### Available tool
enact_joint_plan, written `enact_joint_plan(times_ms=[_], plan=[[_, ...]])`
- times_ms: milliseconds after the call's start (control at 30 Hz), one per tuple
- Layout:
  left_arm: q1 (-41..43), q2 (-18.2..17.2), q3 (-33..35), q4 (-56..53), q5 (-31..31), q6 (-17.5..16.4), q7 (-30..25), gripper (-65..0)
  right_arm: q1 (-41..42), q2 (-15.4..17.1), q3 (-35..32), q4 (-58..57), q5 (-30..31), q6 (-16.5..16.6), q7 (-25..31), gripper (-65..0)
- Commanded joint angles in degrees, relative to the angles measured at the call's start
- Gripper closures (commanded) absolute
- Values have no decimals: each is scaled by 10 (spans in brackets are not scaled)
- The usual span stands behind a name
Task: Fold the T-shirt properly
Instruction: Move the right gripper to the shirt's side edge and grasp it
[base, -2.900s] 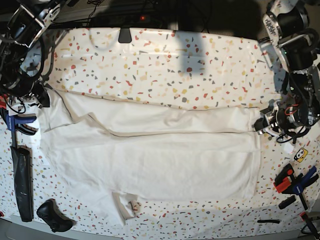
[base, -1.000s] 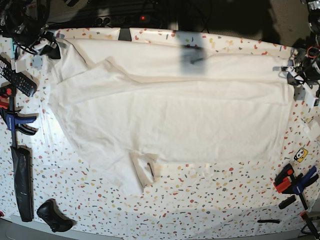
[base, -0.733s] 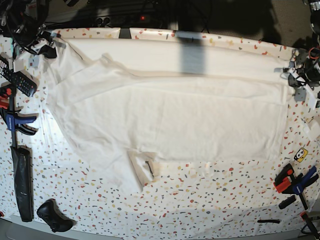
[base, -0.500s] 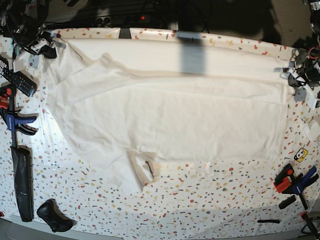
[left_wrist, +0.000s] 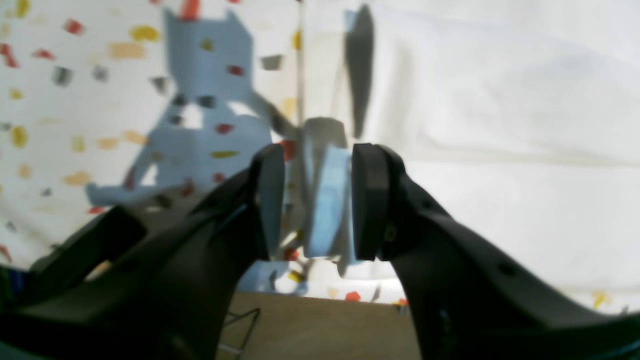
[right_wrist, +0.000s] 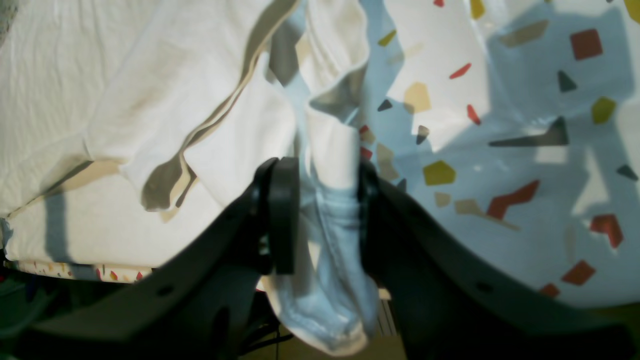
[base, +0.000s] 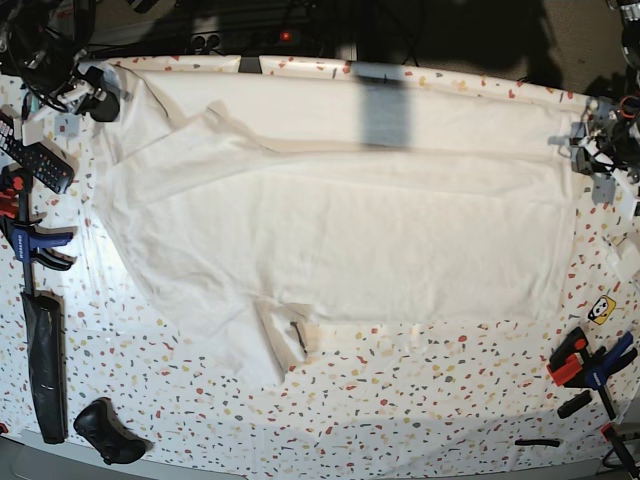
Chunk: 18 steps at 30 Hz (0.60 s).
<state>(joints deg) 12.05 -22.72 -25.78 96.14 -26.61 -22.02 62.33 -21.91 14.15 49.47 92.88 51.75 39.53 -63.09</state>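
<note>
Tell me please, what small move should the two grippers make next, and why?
Probably lift both grippers straight up, clear of the T-shirt. It already lies spread on the table, and the left gripper and right gripper stand open with cloth loose between them.

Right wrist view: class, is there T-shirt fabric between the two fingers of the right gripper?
Yes. A bunched fold of the white T-shirt hangs in the gap of the right gripper, whose black fingers stand on either side.
</note>
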Motion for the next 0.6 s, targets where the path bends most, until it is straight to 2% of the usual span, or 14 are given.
enact_joint_plan(times_ms=[0, 133, 333, 567], plan=[[-8, -11, -5, 10, -4, 0, -19, -221, 2, 11, 4, 11, 15, 3, 10, -180], [-17, -11, -5, 10, -4, -1, -70, -220, 10, 11, 4, 11, 60, 4, 13, -180], [-38, -11, -5, 12, 2, -1, -144, -220, 58, 11, 4, 11, 59, 4, 13, -180], [-86, -11, -4, 11, 2, 10, -146, -220, 123, 11, 4, 11, 52, 5, 9, -180]])
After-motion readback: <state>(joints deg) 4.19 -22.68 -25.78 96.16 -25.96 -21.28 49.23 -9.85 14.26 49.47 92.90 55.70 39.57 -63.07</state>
